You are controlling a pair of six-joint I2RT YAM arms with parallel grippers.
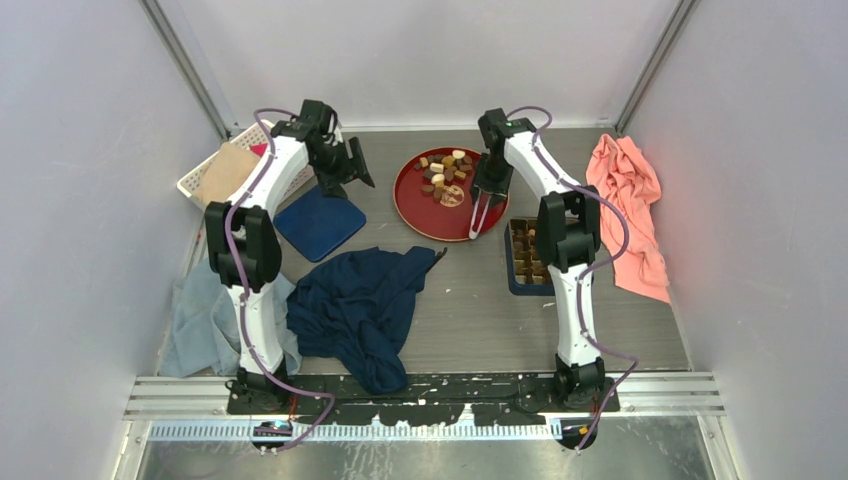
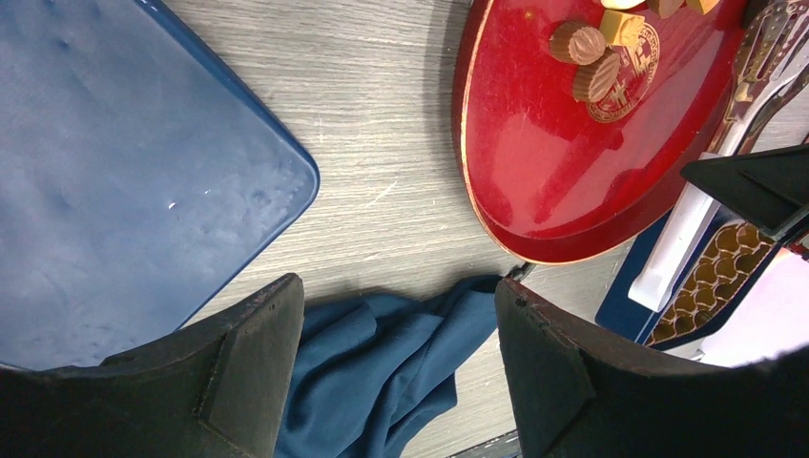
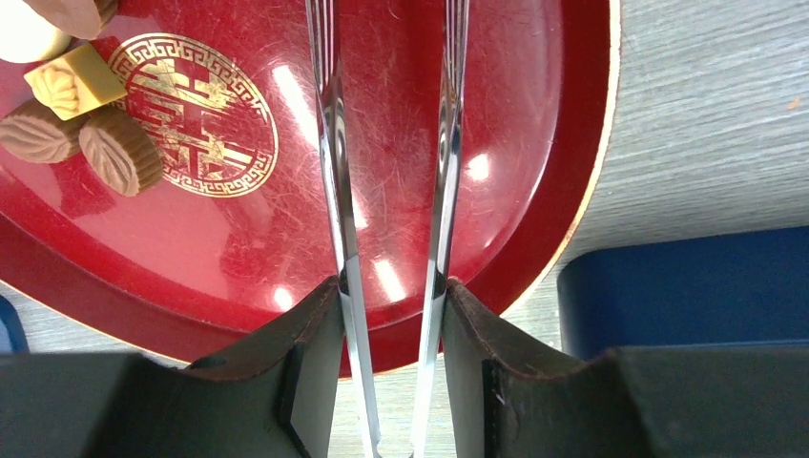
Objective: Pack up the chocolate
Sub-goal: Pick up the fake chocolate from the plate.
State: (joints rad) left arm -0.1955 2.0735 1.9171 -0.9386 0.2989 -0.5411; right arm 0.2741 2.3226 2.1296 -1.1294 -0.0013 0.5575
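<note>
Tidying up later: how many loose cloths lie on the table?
3: crumpled navy cloth front-centre, salmon-pink cloth at right, pale blue-grey cloth at left edge. The white basket may hide more.

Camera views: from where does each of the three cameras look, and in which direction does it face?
Top external: sits above and behind the arm bases, looks down on the table; left arm and right arm show whole.
Left wrist: on the left arm, looks down on blue pad and navy cloth; open left end effector at bottom.
Right wrist: on the right arm, looks along the tongs gripped by the right end effector.
Shared: both wrist views show the red tray and chocolate.
</note>
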